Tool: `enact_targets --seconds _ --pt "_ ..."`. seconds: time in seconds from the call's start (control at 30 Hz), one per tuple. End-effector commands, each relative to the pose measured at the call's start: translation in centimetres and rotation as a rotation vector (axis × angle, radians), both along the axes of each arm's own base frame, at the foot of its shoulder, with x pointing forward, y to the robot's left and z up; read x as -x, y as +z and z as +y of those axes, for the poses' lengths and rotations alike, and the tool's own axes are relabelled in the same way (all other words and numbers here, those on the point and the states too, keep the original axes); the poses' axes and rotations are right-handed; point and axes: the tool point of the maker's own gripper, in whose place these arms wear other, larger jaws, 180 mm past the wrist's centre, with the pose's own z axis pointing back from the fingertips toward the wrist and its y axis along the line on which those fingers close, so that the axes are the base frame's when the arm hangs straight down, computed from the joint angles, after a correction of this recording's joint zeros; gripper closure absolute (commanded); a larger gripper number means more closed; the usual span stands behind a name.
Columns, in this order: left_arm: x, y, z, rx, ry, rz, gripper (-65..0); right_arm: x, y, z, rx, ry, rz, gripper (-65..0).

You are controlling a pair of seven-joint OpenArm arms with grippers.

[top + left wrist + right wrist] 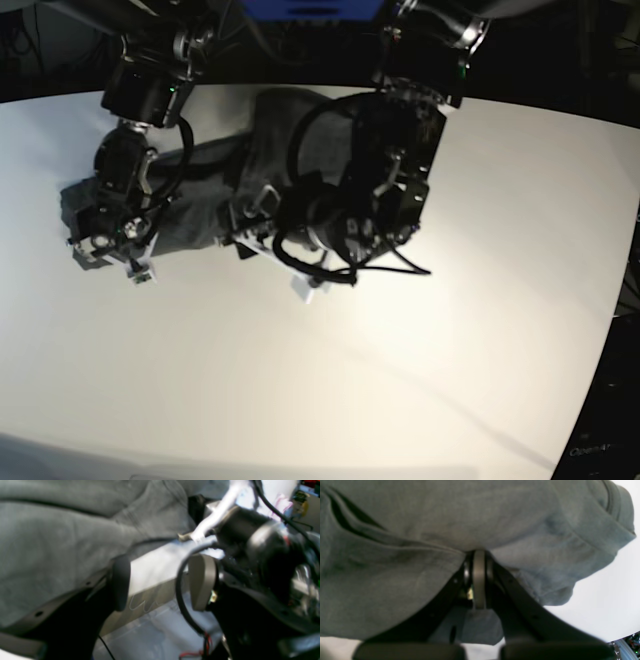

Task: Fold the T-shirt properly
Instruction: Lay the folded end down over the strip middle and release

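Note:
The dark grey T-shirt [275, 140] lies bunched on the white table [400, 380], stretching between the two arms. In the right wrist view the T-shirt [420, 517] fills most of the frame, and my right gripper [479, 555] is shut on a fold of it. In the base view that right gripper [100, 245] sits at the cloth's left end. My left gripper [161, 582] stands open, with only a pale surface between its pads. The T-shirt [62, 542] lies beyond its dark finger [121, 582]. In the base view the left gripper [255, 225] is at the shirt's front edge.
A black cable [178, 590] loops in front of the left gripper's grey finger [202, 581]. The left arm's bulky black body [370, 190] hangs over the shirt's right part. The table's curved edge [615, 300] runs down the right side. White table [607, 592] shows beside the cloth.

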Motion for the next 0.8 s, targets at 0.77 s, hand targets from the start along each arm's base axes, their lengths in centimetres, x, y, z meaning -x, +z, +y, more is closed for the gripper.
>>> enact_targets --seconds 0.77 --pt "0.2 -1.0 -2.5 -0.042 -0.055 0.108 -35.7 0.3 -1.2 2.6 -0.109 0.027 -0.014 -0.4"
